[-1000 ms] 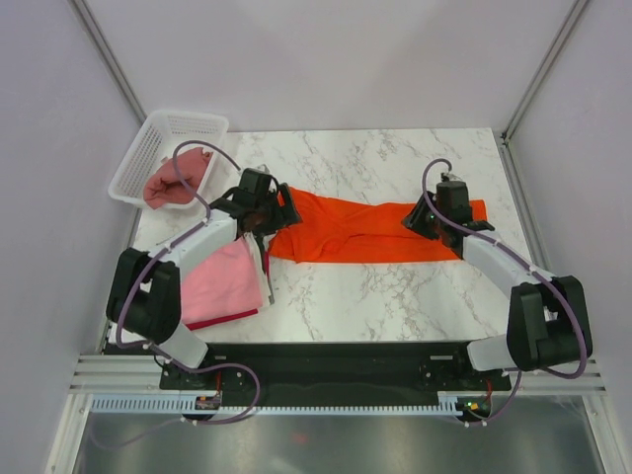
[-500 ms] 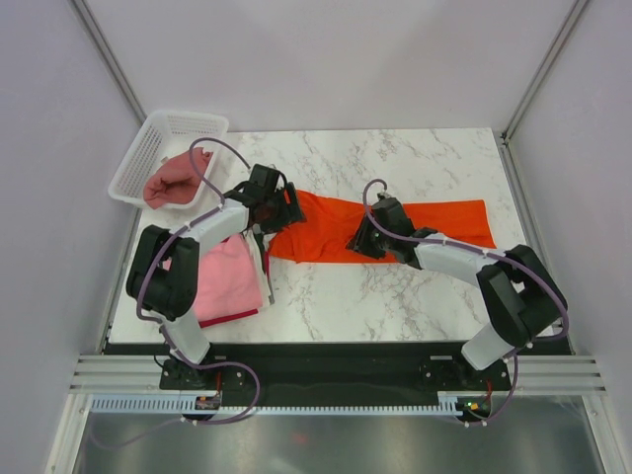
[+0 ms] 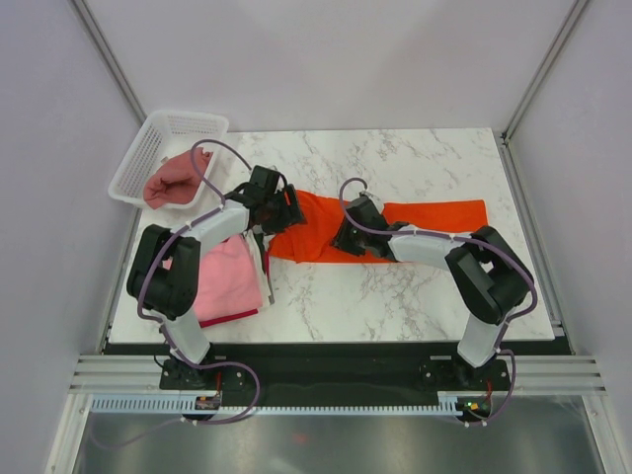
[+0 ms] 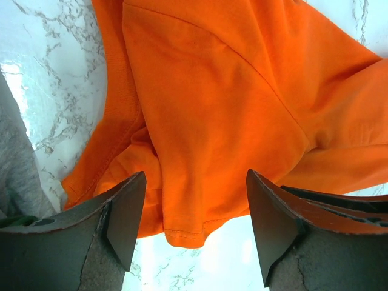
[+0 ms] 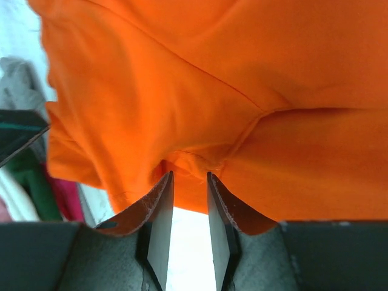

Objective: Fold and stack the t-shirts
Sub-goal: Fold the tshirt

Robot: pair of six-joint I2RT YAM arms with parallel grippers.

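Marble table holds an orange t-shirt; left fingers spread open, right fingers partly open over it.

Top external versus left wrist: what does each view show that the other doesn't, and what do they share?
Only the top external view shows the white basket holding a dusty rose shirt, the pink shirt lying at the table's left, and the right gripper on the orange t-shirt. Only the left wrist view shows the left gripper with its fingers wide apart, the shirt's hem between them ungripped, and grey cloth at the left edge. Both show the orange t-shirt on the marble table.
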